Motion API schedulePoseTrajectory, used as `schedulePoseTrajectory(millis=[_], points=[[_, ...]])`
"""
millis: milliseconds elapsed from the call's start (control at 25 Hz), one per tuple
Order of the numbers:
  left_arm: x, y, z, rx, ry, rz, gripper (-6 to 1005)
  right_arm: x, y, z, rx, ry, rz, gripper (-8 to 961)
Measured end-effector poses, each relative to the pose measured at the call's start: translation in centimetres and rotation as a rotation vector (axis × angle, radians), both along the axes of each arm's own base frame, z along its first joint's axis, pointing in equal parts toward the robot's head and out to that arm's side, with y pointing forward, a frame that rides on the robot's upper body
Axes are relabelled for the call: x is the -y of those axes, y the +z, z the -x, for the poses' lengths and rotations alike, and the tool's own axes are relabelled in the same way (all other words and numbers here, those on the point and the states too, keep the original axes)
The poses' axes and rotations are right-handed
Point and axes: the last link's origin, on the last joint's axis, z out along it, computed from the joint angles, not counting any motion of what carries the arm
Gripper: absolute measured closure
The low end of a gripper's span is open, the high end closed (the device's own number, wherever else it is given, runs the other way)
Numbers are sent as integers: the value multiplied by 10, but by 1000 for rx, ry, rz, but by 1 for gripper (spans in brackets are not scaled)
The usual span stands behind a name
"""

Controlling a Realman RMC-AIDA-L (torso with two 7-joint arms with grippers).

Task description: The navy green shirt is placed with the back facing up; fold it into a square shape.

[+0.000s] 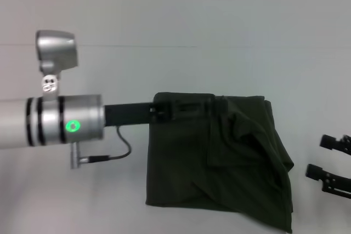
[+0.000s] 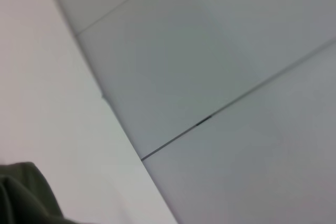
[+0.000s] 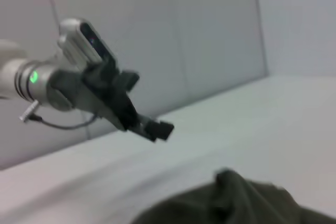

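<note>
The right hand [image 1: 335,164] and the shirt's [image 1: 219,163] lower corner are cropped by frame edges.

you are looking at a plain pale counter [image 1: 181,26], matte and unmarked. behind it stands a pale wall [image 3: 173,40] of flat panels. thin dark seams [image 2: 210,116] run between those panels. one faint line crosses the far surface.

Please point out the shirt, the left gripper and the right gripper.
shirt [image 1: 186,163]: head view, flat lower left panel.
left gripper [image 3: 149,128]: right wrist view, between its fingers.
right gripper [image 1: 328,160]: head view, between its two fingers.
</note>
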Motion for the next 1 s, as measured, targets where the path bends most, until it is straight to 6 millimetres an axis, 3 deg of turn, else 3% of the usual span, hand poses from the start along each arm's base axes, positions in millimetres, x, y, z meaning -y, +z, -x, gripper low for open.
schedulePoseTrajectory(millis=[280, 440, 840, 1000], points=[[30, 25, 42, -83, -171, -167, 36, -42, -7, 33, 35, 103, 17, 117], [44, 30, 54, -105, -214, -209, 36, -65, -13, 44, 81, 116, 13, 118], [49, 28, 62, -121, -219, -238, 36, -98, -54, 61, 200, 96, 85, 157], [48, 26, 62, -124, -215, -242, 36, -104, -62, 64, 219, 90, 87, 177]])
